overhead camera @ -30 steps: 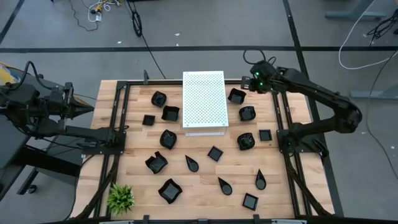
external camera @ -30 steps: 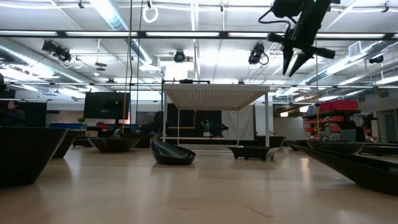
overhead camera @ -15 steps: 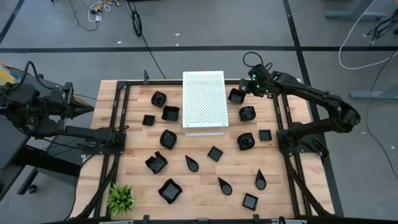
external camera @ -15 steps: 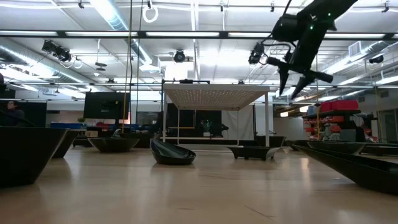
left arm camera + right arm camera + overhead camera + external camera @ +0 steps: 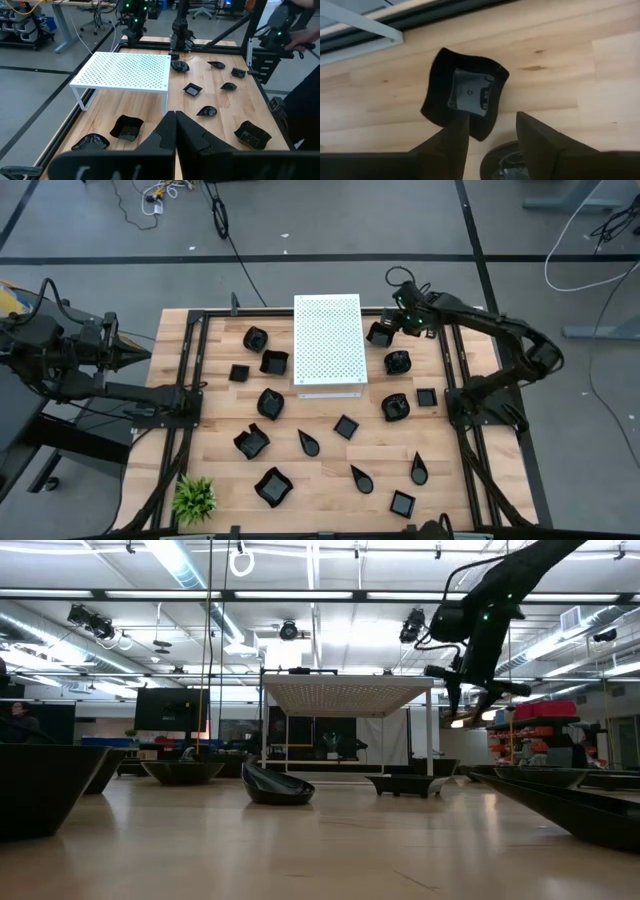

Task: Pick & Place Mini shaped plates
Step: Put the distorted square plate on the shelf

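Jaws of right gripper (image 5: 490, 131) spread, poised above square plate (image 5: 465, 94).

About fifteen small glossy black mini shaped plates (image 5: 271, 402), teardrop, square and wavy-edged, lying flat and apart across the wooden tabletop (image 5: 330, 480), flanking and fronting the white board, one square-wavy plate (image 5: 464, 100) at the far right corner.

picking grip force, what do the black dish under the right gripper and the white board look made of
Black dish: looks like glazed ceramic or glossy hard plastic; its inside reflects light. White board: probably painted metal, a thin flat perforated sheet on slim legs. Neither is certain from looks alone.
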Controlling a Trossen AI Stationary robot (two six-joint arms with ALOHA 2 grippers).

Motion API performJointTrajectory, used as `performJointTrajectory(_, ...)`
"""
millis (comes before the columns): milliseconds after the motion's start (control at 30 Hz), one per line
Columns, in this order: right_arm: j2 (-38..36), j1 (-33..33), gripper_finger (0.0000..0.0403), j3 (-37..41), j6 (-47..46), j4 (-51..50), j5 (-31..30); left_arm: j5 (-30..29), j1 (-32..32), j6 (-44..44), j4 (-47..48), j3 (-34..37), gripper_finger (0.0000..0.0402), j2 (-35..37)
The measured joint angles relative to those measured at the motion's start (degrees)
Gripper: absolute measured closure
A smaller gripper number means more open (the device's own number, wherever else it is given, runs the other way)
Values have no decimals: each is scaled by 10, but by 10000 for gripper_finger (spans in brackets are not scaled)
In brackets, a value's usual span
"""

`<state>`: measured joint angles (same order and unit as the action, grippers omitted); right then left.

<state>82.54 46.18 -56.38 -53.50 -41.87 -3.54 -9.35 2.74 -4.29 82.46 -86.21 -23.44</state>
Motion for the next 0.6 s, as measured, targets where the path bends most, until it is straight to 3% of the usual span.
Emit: performJointTrajectory(600,71,11,236,0,-17,35,26,0,0,0,0,0,399,0)
